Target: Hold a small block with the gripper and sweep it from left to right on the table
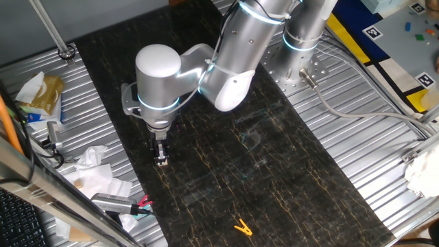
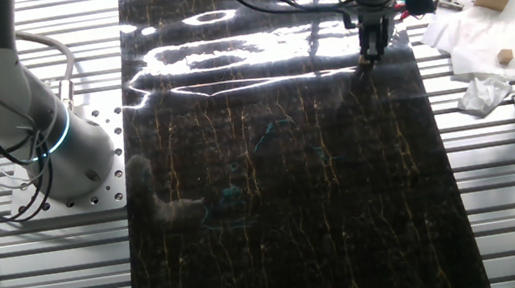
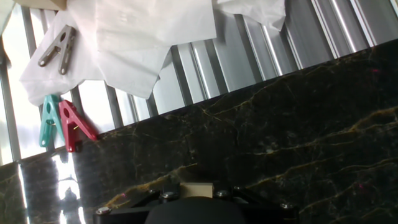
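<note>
A: End effector (image 1: 161, 160) is down at one long edge of the worktop (image 1: 288, 178), fingers pointing down at a slight tilt. In the hand view the small block (image 3: 198, 189) sits between the jaws, a pale tan face just showing above the black housing. I read that as clenched on the block.

B: Block touching the slab?

A: Cannot tell for certain; the tip looks at or just above the surface. For a good sweep: keep the wrist angle steady, hold the height constant so the block skims without digging in, and travel straight across the slab.

B: Anything in the way?

A: The dark surface ahead looks bare. A yellow clip (image 1: 241, 227) lies well apart, towards the near end. Off the slab on the ribbed metal just beside the start: crumpled white tissue (image 3: 149, 37), a red clip (image 3: 73, 124), a teal clip (image 3: 48, 120) and a grey clip (image 3: 57, 46). Risk lies only in drifting backwards over that edge.
</note>
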`<state>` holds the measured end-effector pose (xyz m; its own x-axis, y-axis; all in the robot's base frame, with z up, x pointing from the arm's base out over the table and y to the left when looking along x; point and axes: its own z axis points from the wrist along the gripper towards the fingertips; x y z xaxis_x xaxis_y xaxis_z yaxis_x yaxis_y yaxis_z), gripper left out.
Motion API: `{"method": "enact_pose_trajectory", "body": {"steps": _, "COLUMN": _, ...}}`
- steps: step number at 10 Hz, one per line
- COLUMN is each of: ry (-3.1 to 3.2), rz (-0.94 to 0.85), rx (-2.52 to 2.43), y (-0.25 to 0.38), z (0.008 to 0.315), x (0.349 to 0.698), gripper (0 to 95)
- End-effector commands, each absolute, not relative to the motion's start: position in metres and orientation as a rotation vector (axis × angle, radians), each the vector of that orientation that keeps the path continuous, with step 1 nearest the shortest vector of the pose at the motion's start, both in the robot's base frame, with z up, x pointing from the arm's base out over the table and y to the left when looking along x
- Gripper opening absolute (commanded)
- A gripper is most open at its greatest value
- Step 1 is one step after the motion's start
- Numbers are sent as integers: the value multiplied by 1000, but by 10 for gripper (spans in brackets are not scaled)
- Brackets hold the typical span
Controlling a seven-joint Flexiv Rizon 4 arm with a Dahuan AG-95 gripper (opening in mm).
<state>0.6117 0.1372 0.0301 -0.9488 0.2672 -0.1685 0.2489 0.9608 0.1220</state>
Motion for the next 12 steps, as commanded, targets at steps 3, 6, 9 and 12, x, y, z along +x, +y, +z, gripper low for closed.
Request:
{"method": "enact_pose_trajectory", "body": {"steps": 3, "ry": 2927, "rz": 144, "rx": 389, "y": 142, "z": 32, "x": 611, "gripper": 190}}
{"method": "enact_pose_trajectory", "body": {"steps": 6, "ry": 2928, "rz": 144, "rx": 389, "y": 148, "z": 32, "x": 609, "gripper": 190}}
{"method": "enact_pose_trajectory", "body": {"steps": 9, "ry": 2927, "rz": 141, "rx": 389, "y": 151, "z": 32, "x": 607, "gripper": 190}}
{"method": "enact_pose_trajectory", "body": {"steps": 12, "ry": 2931, "rz": 134, "rx": 389, "y": 152, "z": 28, "x": 607, "gripper": 190}}
